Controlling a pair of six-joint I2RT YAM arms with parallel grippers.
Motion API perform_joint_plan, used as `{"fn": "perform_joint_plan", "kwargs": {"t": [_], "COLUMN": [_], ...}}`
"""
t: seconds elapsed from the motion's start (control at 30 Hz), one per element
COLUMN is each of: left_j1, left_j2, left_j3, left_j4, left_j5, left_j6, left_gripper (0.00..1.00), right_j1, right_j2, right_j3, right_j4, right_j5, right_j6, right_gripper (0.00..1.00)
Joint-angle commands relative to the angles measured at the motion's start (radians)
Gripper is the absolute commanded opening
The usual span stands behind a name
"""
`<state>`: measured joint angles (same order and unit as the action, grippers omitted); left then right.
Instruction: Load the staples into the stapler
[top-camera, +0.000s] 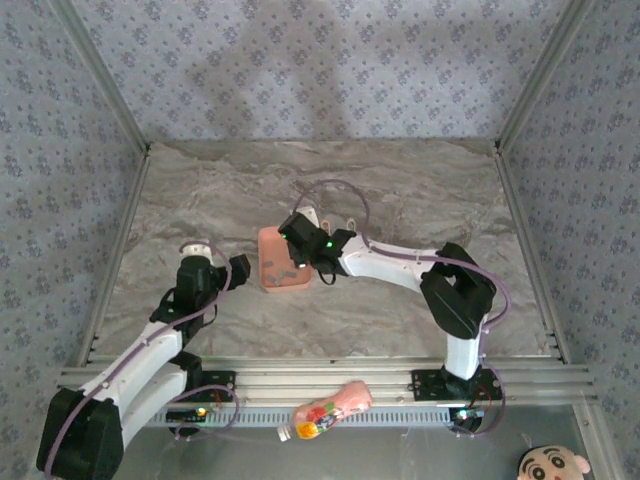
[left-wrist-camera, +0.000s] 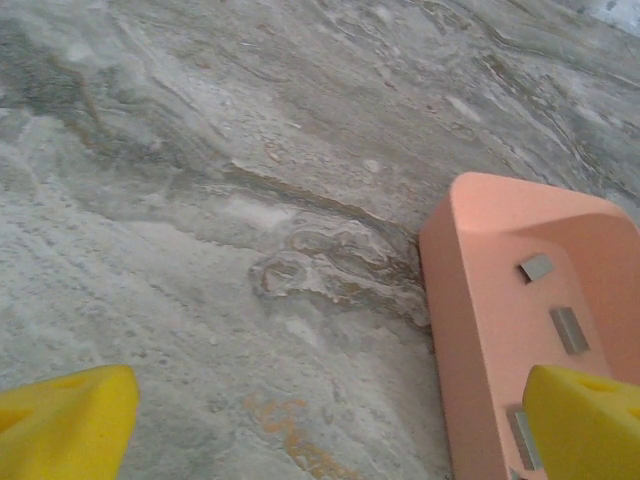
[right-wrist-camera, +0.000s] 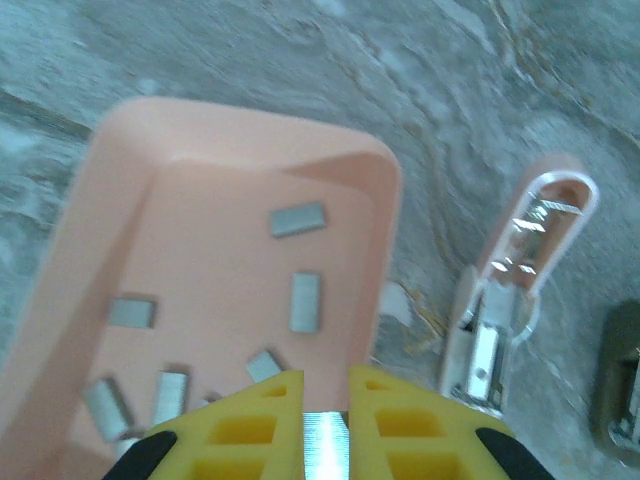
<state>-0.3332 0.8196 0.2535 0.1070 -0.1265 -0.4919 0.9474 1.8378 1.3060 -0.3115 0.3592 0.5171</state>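
Soft even light, faint back wall (top-camera: 330, 70) shadow, glare on the stapler (right-wrist-camera: 515, 290), mild wrist-view blur.

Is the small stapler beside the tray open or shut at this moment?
Open. In the right wrist view the stapler lies beside the pink tray, its pink cover swung away from the silvery magazine.

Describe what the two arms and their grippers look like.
Both the left arm and right arm have white tubular links, black joints and bases, and loose pale-lilac cables. A green light glows near the right wrist. The left gripper and right gripper have bright yellow plastic fingers with moulded cut-outs.
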Motion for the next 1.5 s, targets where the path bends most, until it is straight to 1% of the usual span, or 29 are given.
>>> {"fn": "perform_joint_plan", "kwargs": {"t": [0.0, 0.17, 0.3, 0.6, 0.83, 1.13, 1.47], "left_j1": [-0.022, -0.034, -0.036, -0.039, -0.040, -0.040, -0.040], "left_j2": [0.009, 0.021, 0.038, 0.076, 0.114, 0.144, 0.148], "left_j3": [0.003, 0.002, 0.007, 0.009, 0.016, 0.033, 0.033], "left_j4": [0.036, 0.044, 0.049, 0.065, 0.083, 0.086, 0.086], "left_j5": [-0.009, -0.022, -0.025, -0.032, -0.035, -0.027, -0.021], "left_j6": [-0.007, -0.002, 0.004, -0.002, 0.000, 0.012, 0.010], "left_gripper": [0.98, 0.98, 0.98, 0.98, 0.98, 0.98, 0.98], "right_j1": [-0.022, -0.047, -0.064, -0.111, -0.122, -0.119, -0.118], "right_j2": [-0.037, -0.035, -0.009, 0.049, 0.086, 0.094, 0.101], "right_j3": [-0.059, -0.099, -0.099, -0.071, -0.051, -0.044, -0.048], "right_j4": [0.037, 0.072, 0.089, 0.108, 0.111, 0.127, 0.108], "right_j5": [0.059, 0.080, 0.099, 0.094, 0.077, 0.057, 0.047], "right_j6": [0.055, 0.064, 0.058, 0.040, 0.038, 0.045, 0.063], "right_gripper": [0.15, 0.15, 0.15, 0.15, 0.15, 0.15, 0.15]}}
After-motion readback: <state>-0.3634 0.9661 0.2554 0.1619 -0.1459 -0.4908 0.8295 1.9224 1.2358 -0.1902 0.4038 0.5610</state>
